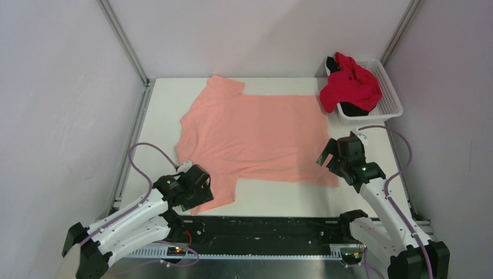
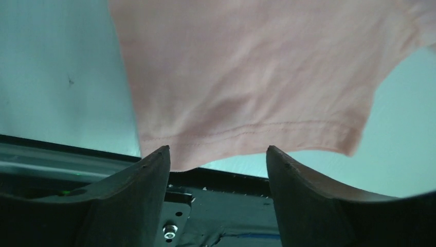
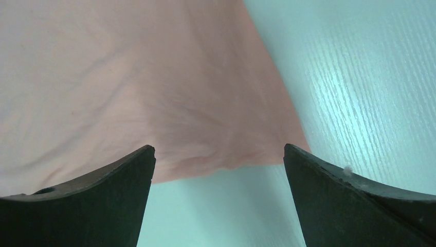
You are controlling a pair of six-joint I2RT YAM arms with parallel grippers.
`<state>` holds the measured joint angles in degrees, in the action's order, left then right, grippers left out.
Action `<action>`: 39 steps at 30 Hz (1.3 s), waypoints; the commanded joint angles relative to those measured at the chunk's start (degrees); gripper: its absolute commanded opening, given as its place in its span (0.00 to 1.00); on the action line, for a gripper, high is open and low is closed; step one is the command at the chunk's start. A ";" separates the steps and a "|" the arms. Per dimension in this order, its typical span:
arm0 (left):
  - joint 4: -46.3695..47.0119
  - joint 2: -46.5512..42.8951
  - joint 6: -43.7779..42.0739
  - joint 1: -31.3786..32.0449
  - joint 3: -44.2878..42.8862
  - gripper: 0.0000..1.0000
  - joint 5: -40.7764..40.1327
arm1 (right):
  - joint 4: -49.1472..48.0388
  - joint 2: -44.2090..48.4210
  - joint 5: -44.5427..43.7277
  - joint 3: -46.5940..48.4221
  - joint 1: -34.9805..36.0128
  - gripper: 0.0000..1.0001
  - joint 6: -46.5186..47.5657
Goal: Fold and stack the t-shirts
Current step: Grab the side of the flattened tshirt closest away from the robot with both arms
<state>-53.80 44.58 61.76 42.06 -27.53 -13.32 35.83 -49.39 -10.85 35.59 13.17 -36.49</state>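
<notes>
Left gripper (image 2: 217, 152): spread wide at pink shirt (image 2: 247, 77) sleeve.
Right gripper (image 3: 219, 157): spread wide at its corner.
Basket (image 1: 393, 96): held red shirt (image 1: 352, 86).

white-shelled left arm (image 1: 125, 218), matching right arm (image 1: 386, 203), black joints (image 1: 87, 251), looping purple cables (image 1: 142, 144), dark curved fingers (image 2: 128, 206)

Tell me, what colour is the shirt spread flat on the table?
The spread shirt is plain salmon-pink, with no print; the top external view shows it best.
</notes>
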 commanded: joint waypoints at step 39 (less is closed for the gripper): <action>6.92 11.01 -3.11 3.99 -7.98 0.00 -10.81 | -8.83 1.99 -4.66 -17.36 -2.85 0.32 -14.79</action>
<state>-48.18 56.88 60.38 46.00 -32.73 -19.99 30.68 -46.70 -12.75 19.84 10.74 -50.35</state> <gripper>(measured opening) 0.015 0.397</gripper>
